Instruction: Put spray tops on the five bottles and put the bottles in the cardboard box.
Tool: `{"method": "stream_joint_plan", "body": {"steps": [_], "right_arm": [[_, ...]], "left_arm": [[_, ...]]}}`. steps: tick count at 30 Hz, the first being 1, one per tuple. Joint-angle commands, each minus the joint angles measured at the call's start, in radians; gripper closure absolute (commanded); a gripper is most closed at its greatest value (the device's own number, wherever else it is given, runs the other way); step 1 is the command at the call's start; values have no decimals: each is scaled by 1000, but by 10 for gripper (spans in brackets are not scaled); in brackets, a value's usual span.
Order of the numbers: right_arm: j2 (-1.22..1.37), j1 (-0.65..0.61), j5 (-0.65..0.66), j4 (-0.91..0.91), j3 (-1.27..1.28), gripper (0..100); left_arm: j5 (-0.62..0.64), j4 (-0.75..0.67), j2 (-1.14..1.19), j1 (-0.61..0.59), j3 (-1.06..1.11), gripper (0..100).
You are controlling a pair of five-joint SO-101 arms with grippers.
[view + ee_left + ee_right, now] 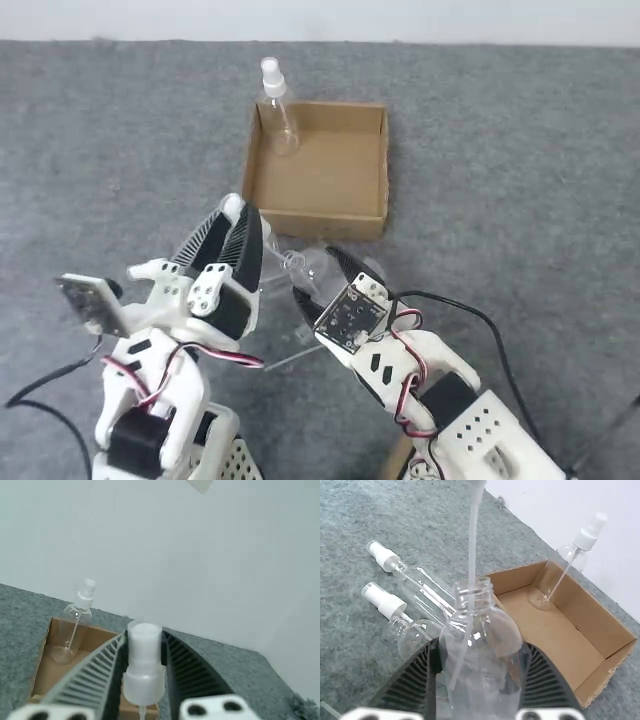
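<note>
Where the left arm rises from 7 o'clock in the high view, its left gripper (240, 215) points toward 1 o'clock; its jaws are closed most of the way and pinch a white spray top (144, 665) by the collar, upright between the ribbed fingers (95, 675); the top's thin dip tube (472, 545) hangs straight down from it.

At 12 o'clock on the grey counter (520, 180) sits the cardboard box (315, 218), open side up; one finished bottle (280, 110) stands upright in its 11 o'clock corner, spray top fitted, touching the box wall; the rest of the box floor is bare cardboard.

From 5 o'clock the right arm reaches toward 11 o'clock, and the right gripper (318, 275) stands just in front of the box's near wall; its jaws are spread wide enough to take a body and are clamped on a clear bottle (480, 640), held tilted with the neck uncapped; the dip tube passes down through that neck into the bottle, while the spray top itself remains above the neck, not seated.

Beyond the held bottle, in the right wrist view, a first capped bottle (420, 582) and a second capped bottle (410, 630) lie on their sides on the counter, close together, outside the box.
</note>
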Motion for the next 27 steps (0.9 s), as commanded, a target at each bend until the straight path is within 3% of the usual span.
{"method": "stream_joint_plan", "body": {"steps": [1, 8, 16, 27], "right_arm": [[-8, -4, -14, -21, -6, 943], [-25, 54, -28, -21, -15, 943], [-199, 53, -84, 67, 6, 943], [-417, 51, -89, 156, 54, 944]], "left_arm": [[-9, 2, -9, 5, -2, 987], [-40, -14, -9, 17, 38, 987], [-137, -81, -9, 146, 127, 987], [-138, -58, -9, 235, 134, 987]]}}
